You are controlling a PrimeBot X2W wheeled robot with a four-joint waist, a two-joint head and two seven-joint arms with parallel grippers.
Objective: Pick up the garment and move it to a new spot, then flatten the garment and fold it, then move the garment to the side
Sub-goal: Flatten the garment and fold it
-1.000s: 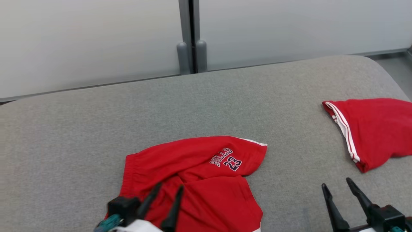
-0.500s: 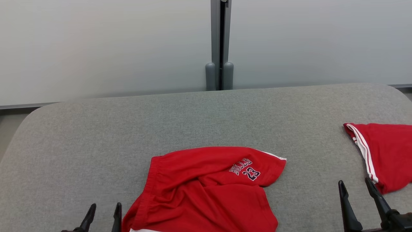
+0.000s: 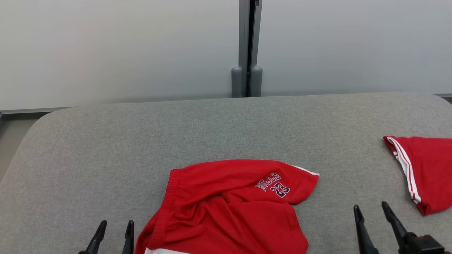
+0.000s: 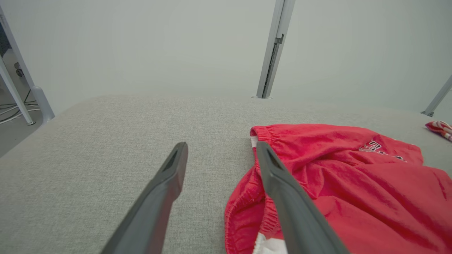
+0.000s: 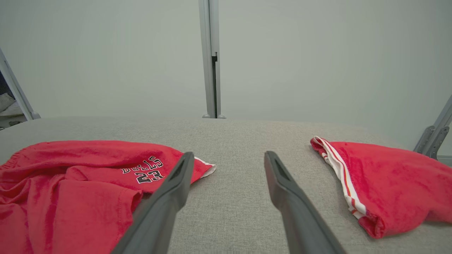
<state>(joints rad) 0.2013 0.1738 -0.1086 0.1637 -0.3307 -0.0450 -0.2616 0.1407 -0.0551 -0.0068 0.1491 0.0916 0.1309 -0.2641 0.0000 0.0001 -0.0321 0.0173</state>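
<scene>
Left gripper (image 3: 116,226) and right gripper (image 3: 370,208): jaws released, nothing grasped.
Crumpled red shorts (image 3: 229,208), marked 23, lie on the grey padded surface (image 3: 141,141) just right of the left gripper; the right gripper stands between them and a 2nd red garment (image 3: 429,169).

Red shorts (image 3: 226,208): soft cloth, matt, creased; gathered elastic waistband; lettering printed flat in dark and white.
Second red garment (image 3: 429,169), right: matt cloth like the shorts, slightly fuzzy nap in the right wrist view; white striped trim.
Table cover (image 3: 106,158): grey woven fabric, matt, with a fine, rough grain.
Wall panels (image 3: 106,49), far side: smooth, pale, frosted-looking, faint sheen.
Post (image 3: 249,42), between the panels: grey, smooth, satin, looks like painted metal.
Left gripper (image 3: 117,223): dark, matt, smooth, looks like plastic.
Right gripper (image 3: 370,205): same dark, matt, smooth finish.
</scene>
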